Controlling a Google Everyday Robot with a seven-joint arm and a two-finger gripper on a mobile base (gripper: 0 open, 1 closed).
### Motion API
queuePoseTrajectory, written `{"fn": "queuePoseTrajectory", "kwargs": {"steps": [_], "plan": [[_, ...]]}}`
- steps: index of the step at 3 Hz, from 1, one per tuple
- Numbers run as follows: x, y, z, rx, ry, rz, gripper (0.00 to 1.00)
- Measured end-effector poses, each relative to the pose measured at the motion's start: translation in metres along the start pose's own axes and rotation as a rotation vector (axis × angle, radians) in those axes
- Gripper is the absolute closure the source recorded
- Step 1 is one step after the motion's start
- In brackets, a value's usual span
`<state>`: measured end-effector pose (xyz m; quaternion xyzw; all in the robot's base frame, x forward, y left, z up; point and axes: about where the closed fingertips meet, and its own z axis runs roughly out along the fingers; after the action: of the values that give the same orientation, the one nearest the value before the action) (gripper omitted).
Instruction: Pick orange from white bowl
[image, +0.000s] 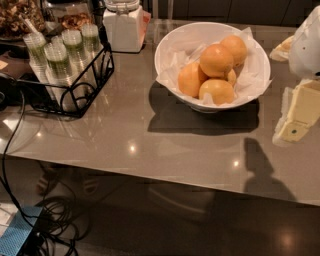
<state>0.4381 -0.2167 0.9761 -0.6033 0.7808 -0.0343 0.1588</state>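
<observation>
1. Orange (216, 60): topmost of a heap of near-identical fruit, resting on the others inside the white bowl (165, 47), right of centre on the glossy grey-brown table (150, 145); well apart from the gripper.
2. Far left: dark cable (11, 150) running down past the table's front edge into a tangle on the floor, next to a blue box (17, 235) at the bottom corner.
3. Left rear: black wire rack (82, 95) packed with upright clear plastic cups (57, 54) with green contents; behind it, a dish of brownish food (17, 15), cut off by the picture's edge.
4. Rear, between rack and bowl: white square jar (122, 30) with a glass lid, upright, near the bowl's left rim but not touching it.
5. Right of centre: bowl lined with crumpled white paper (252, 75) spilling over the rim; other oranges (190, 79) pressed together under and around the top one, at front left, front and back right.
6. Far right: gripper (299, 112), cream-coloured with a small green dot, hanging over the table just beside the bowl's right side, below the rounded white arm housing (307, 45); fully open. Dark shadow (260, 170) on the tabletop in front of it.
</observation>
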Motion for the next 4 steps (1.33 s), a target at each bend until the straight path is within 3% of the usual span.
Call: {"fn": "queuePoseTrajectory", "kwargs": {"steps": [1,2,3,4], "plan": [[0.000,0.000,0.000,0.000,0.000,0.000,0.00],[-0.012,-0.011,-0.006,0.015,-0.012,-0.054,0.00],[-0.039,-0.039,-0.001,-0.014,-0.062,-0.160,0.00],[-0.045,-0.047,-0.009,0.018,-0.080,-0.164,0.00]]}}
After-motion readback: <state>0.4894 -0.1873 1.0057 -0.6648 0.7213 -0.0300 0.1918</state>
